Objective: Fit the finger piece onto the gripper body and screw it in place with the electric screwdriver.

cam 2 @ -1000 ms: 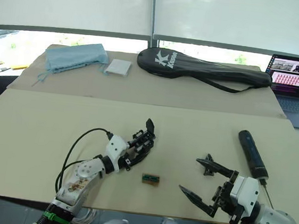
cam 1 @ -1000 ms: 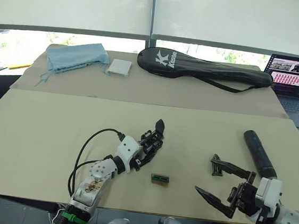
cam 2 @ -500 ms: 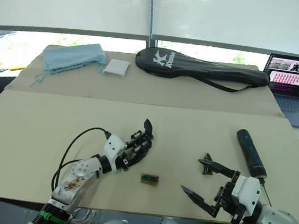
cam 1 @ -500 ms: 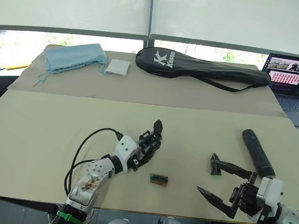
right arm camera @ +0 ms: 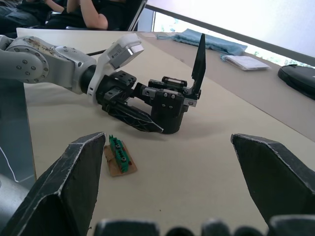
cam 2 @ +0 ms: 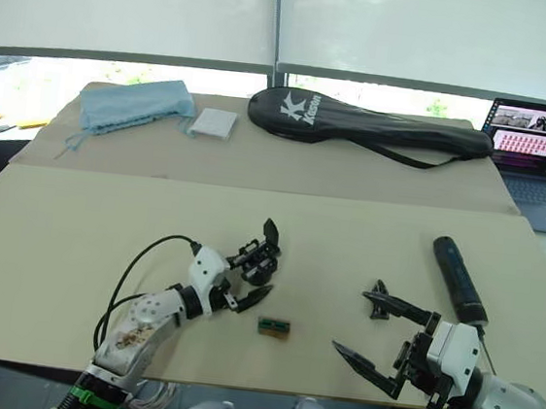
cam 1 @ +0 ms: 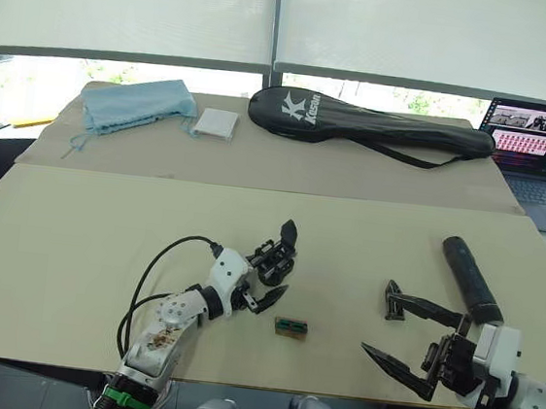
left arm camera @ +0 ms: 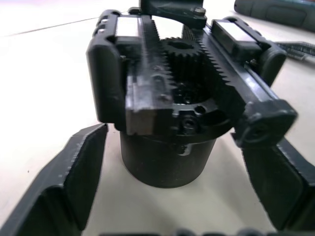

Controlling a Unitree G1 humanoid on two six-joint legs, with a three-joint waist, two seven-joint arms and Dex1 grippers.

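The gripper body [cam 1: 280,257] stands on the table, a black block on a round base with one pointed finger sticking up. In the left wrist view its toothed racks and centre gear [left arm camera: 179,49] face me. My left gripper [cam 1: 274,271] is open around it, one finger on each side with a gap to the block. My right gripper [cam 1: 378,329] is open and holds nothing, low over the table to the right. The electric screwdriver [cam 1: 470,278] lies just beyond it near the table's right edge. The finger piece lies on the table by my right gripper's upper finger.
A small green part on a brown card [cam 1: 290,327] lies in front of the gripper body. At the back lie a black racket bag [cam 1: 369,127], a blue cloth [cam 1: 135,102] and a white pad [cam 1: 217,122]. A laptop [cam 1: 543,145] sits far right. Seated people [right arm camera: 74,12] show beyond the table.
My left gripper's fingers have spread apart and let go of the gripper body, which stays standing in place. The right gripper has barely moved.
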